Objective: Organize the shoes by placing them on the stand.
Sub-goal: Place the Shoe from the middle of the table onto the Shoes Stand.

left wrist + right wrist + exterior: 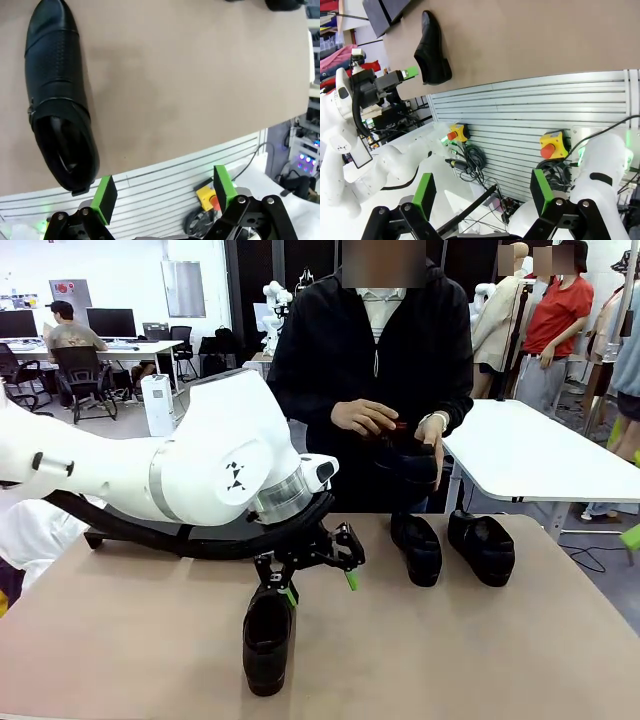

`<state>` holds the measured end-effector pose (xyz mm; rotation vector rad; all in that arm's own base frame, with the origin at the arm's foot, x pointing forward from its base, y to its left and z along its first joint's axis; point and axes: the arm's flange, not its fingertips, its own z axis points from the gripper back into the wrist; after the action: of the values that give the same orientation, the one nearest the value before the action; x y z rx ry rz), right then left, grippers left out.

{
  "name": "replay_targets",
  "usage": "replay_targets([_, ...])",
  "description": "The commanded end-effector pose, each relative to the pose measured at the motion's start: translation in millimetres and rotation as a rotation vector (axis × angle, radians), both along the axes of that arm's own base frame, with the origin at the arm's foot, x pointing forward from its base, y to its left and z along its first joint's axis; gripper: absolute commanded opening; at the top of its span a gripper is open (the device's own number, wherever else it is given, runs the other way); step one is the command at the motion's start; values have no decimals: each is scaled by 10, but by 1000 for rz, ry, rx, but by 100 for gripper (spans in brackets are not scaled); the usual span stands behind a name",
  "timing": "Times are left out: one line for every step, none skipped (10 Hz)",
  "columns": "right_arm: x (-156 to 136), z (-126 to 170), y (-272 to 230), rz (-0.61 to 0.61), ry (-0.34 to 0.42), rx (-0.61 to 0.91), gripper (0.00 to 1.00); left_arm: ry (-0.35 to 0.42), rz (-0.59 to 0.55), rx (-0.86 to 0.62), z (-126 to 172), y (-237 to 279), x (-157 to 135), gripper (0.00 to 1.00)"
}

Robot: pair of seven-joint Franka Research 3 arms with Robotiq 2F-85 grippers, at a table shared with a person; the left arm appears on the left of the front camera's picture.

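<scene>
Big brown bench (120,640), white left arm (200,470) stretched over it, person (370,350) at the far edge holding one black shoe (405,462), two shoes (417,548) side by side just below, a fourth shoe (267,635) near the front edge, left fingers (106,197) spread empty by its heel, right fingers (424,195) spread empty off the bench.

Toe end of near shoe (266,638) pt. hidden bhd left claw (321,588); held shoe (408,466) partly covered by person's hand (365,418).
</scene>
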<state>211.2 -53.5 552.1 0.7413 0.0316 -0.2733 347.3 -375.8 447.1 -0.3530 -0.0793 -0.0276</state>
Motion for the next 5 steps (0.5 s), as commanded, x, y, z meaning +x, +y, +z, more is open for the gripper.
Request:
replay_targets([-11, 13, -62, 20, -11, -15, 100, -2, 59, 49, -16, 5, -2, 100])
replay_targets([-11, 13, -62, 20, -11, -15, 100, 17, 52, 70, -72, 61, -10, 100])
replay_targets([-11, 13, -62, 20, -11, -15, 100, 20, 59, 126, -136, 104, -18, 100])
replay_targets([-11, 13, -62, 20, -11, -15, 100, 4, 56, 146, -216, 143, -9, 100])
replay_targets([-11, 13, -62, 20, -11, -15, 100, -11, 64, 161, -321, 166, -1, 100])
